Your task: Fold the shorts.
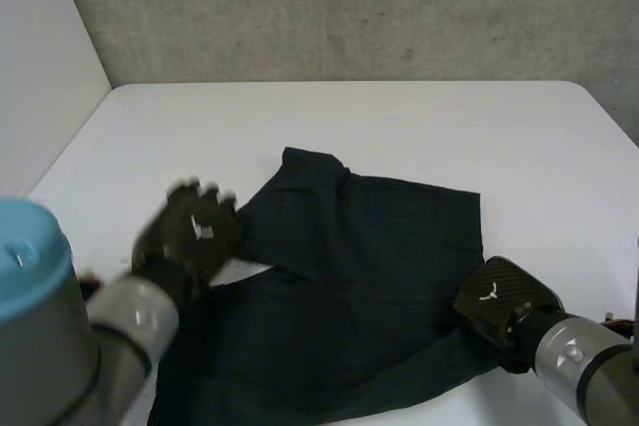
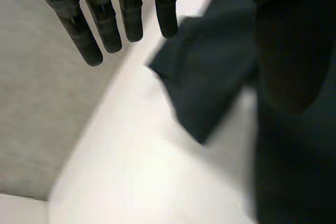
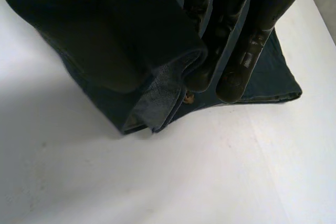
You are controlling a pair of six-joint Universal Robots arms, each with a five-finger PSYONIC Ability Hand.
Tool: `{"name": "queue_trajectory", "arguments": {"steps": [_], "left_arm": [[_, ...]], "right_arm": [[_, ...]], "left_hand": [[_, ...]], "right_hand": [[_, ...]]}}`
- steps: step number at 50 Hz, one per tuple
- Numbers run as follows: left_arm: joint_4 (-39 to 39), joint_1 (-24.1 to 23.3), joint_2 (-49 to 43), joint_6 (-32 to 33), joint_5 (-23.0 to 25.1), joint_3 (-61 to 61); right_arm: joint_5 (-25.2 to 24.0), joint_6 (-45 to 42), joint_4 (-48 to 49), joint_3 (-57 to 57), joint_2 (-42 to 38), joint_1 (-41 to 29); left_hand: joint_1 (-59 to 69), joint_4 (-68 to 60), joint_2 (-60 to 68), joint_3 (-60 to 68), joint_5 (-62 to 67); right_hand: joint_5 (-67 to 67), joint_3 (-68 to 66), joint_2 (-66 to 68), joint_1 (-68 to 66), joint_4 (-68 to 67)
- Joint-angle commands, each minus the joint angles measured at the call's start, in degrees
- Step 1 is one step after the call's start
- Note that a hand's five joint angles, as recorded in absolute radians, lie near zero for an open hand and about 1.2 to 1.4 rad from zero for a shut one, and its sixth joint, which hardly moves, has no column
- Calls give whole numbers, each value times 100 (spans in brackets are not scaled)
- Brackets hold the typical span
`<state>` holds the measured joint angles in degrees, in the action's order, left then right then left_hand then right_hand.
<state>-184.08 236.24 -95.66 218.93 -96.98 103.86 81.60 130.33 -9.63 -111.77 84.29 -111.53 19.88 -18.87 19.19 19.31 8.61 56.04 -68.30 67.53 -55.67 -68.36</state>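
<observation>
- Right hand, lower right of the head view: it sits on the shorts' right-hand edge, near the bottom corner. In its wrist view the fingers are closed narrowly on a lifted hem with the paler inside of the cloth showing. This looks like a pinch that takes hold of that side for the fold.
- Left hand, left of centre in the head view: it hovers above the shorts' left edge. In its wrist view the fingers are straight and spread, holding nothing. A corner of the cloth lies just beyond the fingertips. I judge it is placed to reach down for that edge.
- Shorts, centre and lower centre of the head view: they lie spread flat on the white table, dark and wide. A leg at their upper left points outward, with a gap between it and the other leg, so the fold seems not finished.
- Far side: bare tabletop runs to the upper part of the frame, ending at a grey wall. That leaves room to carry cloth across.
</observation>
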Motion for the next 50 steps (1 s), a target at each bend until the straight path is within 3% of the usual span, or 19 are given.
{"name": "queue_trajectory", "arguments": {"steps": [1, 2, 5, 13, 20, 29, 32, 35, 43, 48, 50], "left_arm": [[-576, 1046, -593, -315, 1619, -445], [-576, 1134, -872, -481, 1943, -620], [-576, 1196, -1557, -842, 2166, -1006], [-550, 1266, -2824, -984, 2227, -1877], [-480, 1336, -3309, -966, 2193, -2282], [-76, 1345, -3749, -923, 1973, -2731], [30, 1328, -3810, -791, 1702, -2801], [21, 1266, -3811, -685, 1394, -2801], [4, 1144, -3565, -580, -47, -2644], [-110, 1020, -3416, -641, -14, -2353], [-373, 941, -3354, -667, 267, -2248]], "right_arm": [[-12, 151, 717, -258, -106, -9], [-12, 151, 761, -267, -106, -18], [-12, 151, 884, -302, -106, -9], [-12, 160, 1209, -451, -220, 26], [-12, 160, 1280, -469, -343, 35], [-12, 160, 1297, -469, -361, 53], [-12, 160, 1297, -469, -370, 53], [-12, 160, 1306, -469, -370, 53], [-12, 160, 1420, -469, -370, 44], [-12, 160, 1429, -469, -370, 35], [-12, 160, 1438, -469, -370, 44]], "left_hand": [[647, -749, 717, 704, 775], [748, -849, 817, 805, 876], [1067, -1168, 1136, 1124, 1195], [1388, -1489, 1457, 1445, 1516], [1790, -1892, 1860, 1847, 1918], [4127, -4228, 4196, 4184, 4254], [6003, -6104, 6072, 6060, 6131], [6012, -6113, 6081, 6069, 6139], [6012, -6113, 6081, 6069, 6139], [6012, -6113, 6081, 6069, 6139], [3904, -4005, 3973, 3961, 4032]], "right_hand": [[1396, -1169, 1247, -2433, -1164], [1396, -1169, 1247, -2433, -1164], [1396, -1169, 1247, -2433, -1164], [1396, -1169, 1247, -2433, -1164], [1396, -1169, 1247, -2433, -1164], [1396, -1169, 1247, -2433, -1164], [1396, -1169, 1247, -2433, -1164], [1396, -1169, 1247, -2433, -1164], [1396, -1169, 1247, -2433, -1164], [1396, -1169, 1247, -2433, -1164], [1396, -1169, 1247, -2433, -1164]]}}
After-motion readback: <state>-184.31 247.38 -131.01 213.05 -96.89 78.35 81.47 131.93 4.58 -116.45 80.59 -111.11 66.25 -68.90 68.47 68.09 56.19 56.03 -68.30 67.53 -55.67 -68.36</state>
